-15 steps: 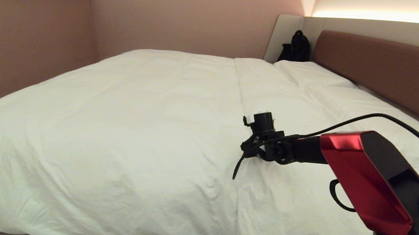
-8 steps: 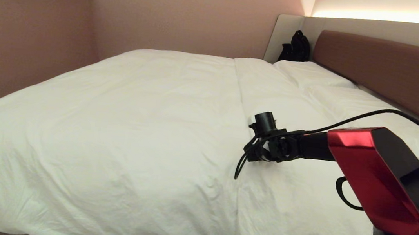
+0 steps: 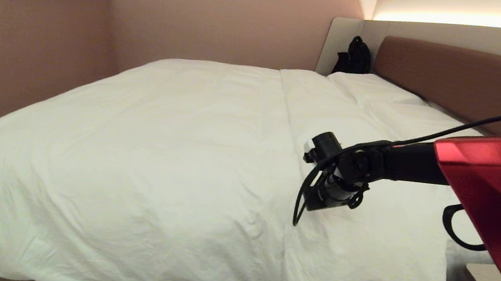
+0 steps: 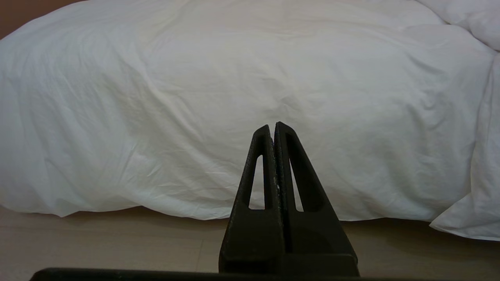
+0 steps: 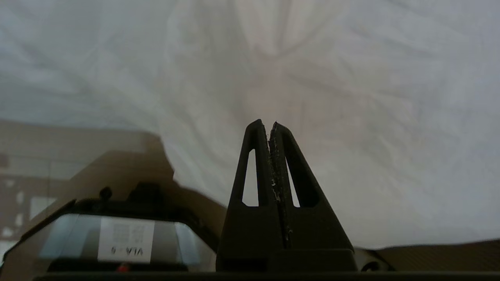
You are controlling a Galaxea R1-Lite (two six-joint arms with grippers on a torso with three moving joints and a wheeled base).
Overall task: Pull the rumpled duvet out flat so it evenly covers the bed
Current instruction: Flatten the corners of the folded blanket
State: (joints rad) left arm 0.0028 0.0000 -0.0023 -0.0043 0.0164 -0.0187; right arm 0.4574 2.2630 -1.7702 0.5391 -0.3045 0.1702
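The big white duvet [image 3: 159, 158] lies all over the bed [image 3: 474, 81], puffy and a bit wrinkly. It hangs down the near side almost to the floor [image 4: 97, 242]. It looks pretty flat to me, so I think the job is nearly done.

The right gripper [image 5: 269, 127] is up over the duvet, on the side near the pillows [image 3: 369, 88]. Its two fingers are pressed tight together, and there is no cloth between them. It holds nothing. The duvet is right under it and also stretches far away toward the pink wall [image 3: 29, 49]. A long fold line [image 3: 289, 112] runs down the duvet from the far edge toward the near edge, just beside this gripper (that fold is the part that still looks a little bumpy).

The left gripper [image 4: 273, 128] is down low by the near side of the bed, pointing at the hanging edge. Its fingers are pressed together too, with nothing in them. It does not touch the duvet.

The right gripper is nearer the fold, so I think that arm would do any more pulling. It would have to spread its fingers first.
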